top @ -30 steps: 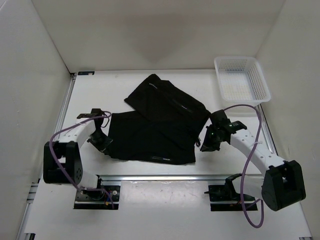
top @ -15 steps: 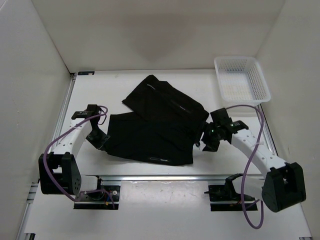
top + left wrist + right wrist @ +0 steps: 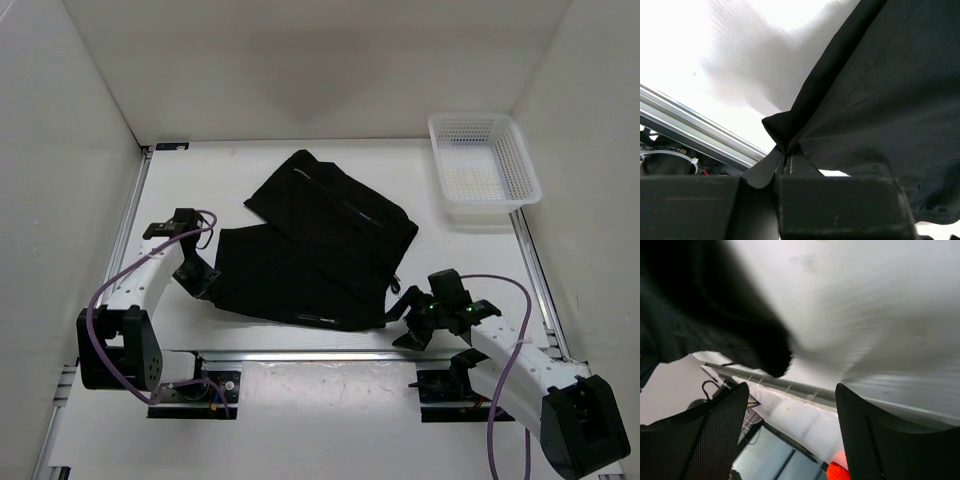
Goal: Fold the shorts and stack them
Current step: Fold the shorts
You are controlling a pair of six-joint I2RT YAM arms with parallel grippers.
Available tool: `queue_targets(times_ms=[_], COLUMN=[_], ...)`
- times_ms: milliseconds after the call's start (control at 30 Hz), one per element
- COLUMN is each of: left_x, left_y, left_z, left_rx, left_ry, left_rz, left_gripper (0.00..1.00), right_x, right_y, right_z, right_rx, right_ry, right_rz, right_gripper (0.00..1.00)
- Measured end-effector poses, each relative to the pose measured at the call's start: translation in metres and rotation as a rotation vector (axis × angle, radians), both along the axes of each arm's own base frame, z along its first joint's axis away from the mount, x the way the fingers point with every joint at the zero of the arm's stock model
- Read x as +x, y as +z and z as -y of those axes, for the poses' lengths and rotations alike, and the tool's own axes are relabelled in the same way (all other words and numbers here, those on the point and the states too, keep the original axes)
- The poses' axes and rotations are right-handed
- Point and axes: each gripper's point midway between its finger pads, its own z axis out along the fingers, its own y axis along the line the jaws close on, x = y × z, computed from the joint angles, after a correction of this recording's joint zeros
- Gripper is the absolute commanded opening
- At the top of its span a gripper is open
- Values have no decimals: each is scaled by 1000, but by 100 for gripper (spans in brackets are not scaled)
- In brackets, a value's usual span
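The black shorts (image 3: 320,240) lie spread across the middle of the table, one part lapped over the other. My left gripper (image 3: 200,282) is at their near-left corner and is shut on a pinch of the fabric. In the left wrist view that corner of the shorts (image 3: 880,90) rises in a small peak into the closed jaws of the left gripper (image 3: 785,152). My right gripper (image 3: 405,322) stands open at the near-right corner, holding nothing. In the right wrist view the shorts (image 3: 700,315) fill the upper left, their corner reaching down between the right gripper's open fingertips.
A white mesh basket (image 3: 483,165) stands at the far right corner. A metal rail (image 3: 320,355) runs along the table's near edge, just in front of both grippers. White walls close in the left, back and right sides.
My right gripper has opened, let go of the shorts' right edge and drawn back toward the near rail. The left gripper shifted slightly farther away, still holding its corner.
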Motion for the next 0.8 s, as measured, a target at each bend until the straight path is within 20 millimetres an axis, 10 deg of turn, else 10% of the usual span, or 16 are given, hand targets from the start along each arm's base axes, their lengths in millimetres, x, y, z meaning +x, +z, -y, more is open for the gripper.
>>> queue_targets(times_ms=[233,400,800], left_x=[2,2,-6], left_y=[3,5,44], left_z=[1,1,9], left_rx=[0,-1,-41], left_ry=[-12,-13,-42], left_rz=[23,33,228], left_gripper=[10,10,10], right_x=[18,27,21], right_y=[-9,-17,32], right_z=[-11,-19,10], right_rx=[37,1,-105], right_ry=[-54,-49,-71], right_rz=[28,39,184], right_gripper=[60,0,0])
